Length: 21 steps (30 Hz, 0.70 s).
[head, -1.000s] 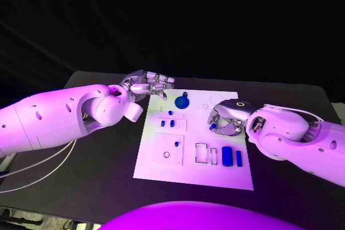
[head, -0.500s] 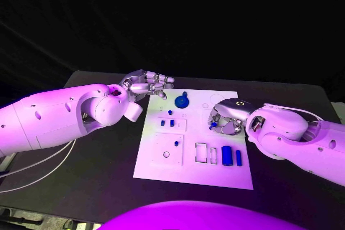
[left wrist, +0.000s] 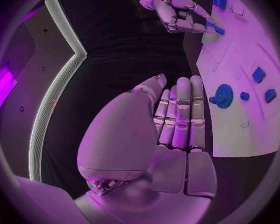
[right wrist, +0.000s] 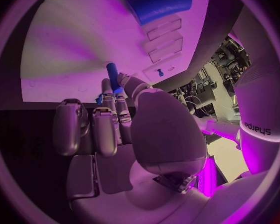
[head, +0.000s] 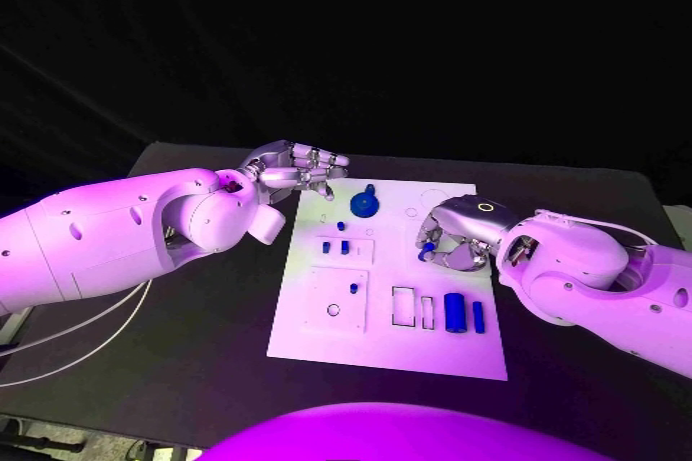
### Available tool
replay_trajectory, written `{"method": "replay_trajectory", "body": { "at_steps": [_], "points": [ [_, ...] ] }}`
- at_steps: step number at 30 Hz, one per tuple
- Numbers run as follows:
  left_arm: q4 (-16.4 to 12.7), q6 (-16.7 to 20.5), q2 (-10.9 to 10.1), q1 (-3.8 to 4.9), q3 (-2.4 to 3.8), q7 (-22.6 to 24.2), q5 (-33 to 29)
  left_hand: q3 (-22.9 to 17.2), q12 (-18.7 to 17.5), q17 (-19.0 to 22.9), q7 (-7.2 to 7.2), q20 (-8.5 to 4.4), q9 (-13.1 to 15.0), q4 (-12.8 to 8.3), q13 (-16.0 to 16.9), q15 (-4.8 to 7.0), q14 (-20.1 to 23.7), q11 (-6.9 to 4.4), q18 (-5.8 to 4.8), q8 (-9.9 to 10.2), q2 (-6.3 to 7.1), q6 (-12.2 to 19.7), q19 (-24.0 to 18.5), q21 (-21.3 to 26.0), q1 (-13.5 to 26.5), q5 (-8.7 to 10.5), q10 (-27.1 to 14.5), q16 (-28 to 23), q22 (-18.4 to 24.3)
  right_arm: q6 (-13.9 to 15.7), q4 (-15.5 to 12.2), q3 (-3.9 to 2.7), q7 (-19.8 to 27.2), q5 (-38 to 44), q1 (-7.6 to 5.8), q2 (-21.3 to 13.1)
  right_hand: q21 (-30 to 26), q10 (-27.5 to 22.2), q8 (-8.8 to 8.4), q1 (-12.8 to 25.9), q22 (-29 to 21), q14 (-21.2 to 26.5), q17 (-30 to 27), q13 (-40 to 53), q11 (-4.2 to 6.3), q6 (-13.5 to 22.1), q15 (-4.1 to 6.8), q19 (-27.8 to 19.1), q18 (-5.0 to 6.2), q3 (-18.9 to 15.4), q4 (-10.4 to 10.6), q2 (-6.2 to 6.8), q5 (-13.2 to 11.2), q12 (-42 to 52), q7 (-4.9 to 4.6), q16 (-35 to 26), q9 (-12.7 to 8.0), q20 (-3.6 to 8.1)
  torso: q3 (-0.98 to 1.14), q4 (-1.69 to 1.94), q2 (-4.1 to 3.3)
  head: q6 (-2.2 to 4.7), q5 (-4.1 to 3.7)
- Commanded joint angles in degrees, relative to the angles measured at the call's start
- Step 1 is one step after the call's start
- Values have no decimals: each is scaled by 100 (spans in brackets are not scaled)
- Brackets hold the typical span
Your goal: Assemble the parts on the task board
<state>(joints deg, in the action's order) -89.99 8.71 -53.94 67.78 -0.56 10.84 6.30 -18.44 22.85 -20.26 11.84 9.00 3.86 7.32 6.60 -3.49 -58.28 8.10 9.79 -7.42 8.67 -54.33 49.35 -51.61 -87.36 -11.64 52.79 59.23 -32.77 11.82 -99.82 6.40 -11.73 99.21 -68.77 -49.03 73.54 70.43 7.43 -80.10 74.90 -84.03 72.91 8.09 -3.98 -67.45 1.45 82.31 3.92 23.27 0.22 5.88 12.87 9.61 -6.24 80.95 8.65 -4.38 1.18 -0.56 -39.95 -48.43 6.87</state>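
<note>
Right hand [head: 456,239] pinches blue peg [head: 427,252] over task board [head: 389,356] rt edge; left hand [head: 299,169] fingers together, empty, off top-left corner.

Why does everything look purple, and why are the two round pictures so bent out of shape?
Head view: purple light tints the white board and both arms, with black beyond the table. Left wrist view: the lens bends the board's straight edge, and the left hand looms large. Right wrist view: the right hand and its small blue peg sit close up, while the blue cylinder looks soft and curved.
</note>
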Motion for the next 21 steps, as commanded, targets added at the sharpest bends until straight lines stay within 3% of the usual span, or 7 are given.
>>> {"method": "replay_trajectory", "body": {
  "at_steps": [1, 7, 12, 18, 21],
  "points": [
    [2, -111, 15, 5, 3, 18, -17, -7, 18, 9, 15, 6, 3, -28, 9, -32, 26, 15, 73, -38, -33, 43, -19, 26, 39, 1, -35, -34, 7, 273, -173, -21, -10, 90, -52, -64, 36, 179, 31, -141, 785, -292, 11, 11, 145, -30, 31, 48, -48, 43, -10, -88, 21, -26, -25, 26, -6, 7, -5, -2, 5, 24, -9],
    [17, -119, 40, 5, 3, 21, -17, -7, 18, 9, 15, 6, 3, -28, 9, -32, 26, 15, 73, -38, -33, 43, -19, 26, 39, 1, -35, -34, 7, 355, -589, -56, -35, 58, -154, -179, 40, 180, 31, -138, 787, -292, 14, 12, 145, -29, 31, 50, -49, 45, -14, -83, 27, -29, -25, 28, -4, 7, -2, 5, 5, 42, 8],
    [24, -129, 59, 4, 3, 24, -17, -10, 24, 12, 15, 6, 2, -36, 9, -31, 28, 15, 73, -40, -35, 46, -19, 28, 37, 0, -41, -35, 8, 416, -845, -63, -4, -46, -167, -59, 56, 182, 31, -132, 797, -294, 23, 13, 143, -27, 29, 57, -52, 51, -23, -72, 38, -38, -29, 34, 0, 6, -1, -2, -1, 32, 68],
    [35, -136, 96, 4, 3, 28, -17, -10, 24, 12, 15, 6, 2, -36, 9, -31, 28, 15, 73, -40, -35, 46, -19, 28, 37, 0, -41, -35, 8, 448, -955, -46, 81, -124, -57, 369, 44, 182, 25, -131, 795, -294, 22, 14, 138, -17, 26, 51, -49, 70, -39, -69, 61, -54, -35, 36, 6, 5, -9, 6, 0, 27, 117],
    [39, -144, 120, 4, 3, 27, -17, -10, 24, 12, 15, 6, 2, -36, 9, -31, 28, 15, 73, -40, -35, 46, -19, 28, 37, 0, -41, -35, 8, 444, -899, -25, 130, -139, 30, 614, 36, 182, 23, -129, 793, -294, 23, 14, 136, -12, 25, 47, -48, 79, -44, -70, 69, -60, -38, 37, 8, 5, -3, 21, -7, 12, 159]
  ]
}}
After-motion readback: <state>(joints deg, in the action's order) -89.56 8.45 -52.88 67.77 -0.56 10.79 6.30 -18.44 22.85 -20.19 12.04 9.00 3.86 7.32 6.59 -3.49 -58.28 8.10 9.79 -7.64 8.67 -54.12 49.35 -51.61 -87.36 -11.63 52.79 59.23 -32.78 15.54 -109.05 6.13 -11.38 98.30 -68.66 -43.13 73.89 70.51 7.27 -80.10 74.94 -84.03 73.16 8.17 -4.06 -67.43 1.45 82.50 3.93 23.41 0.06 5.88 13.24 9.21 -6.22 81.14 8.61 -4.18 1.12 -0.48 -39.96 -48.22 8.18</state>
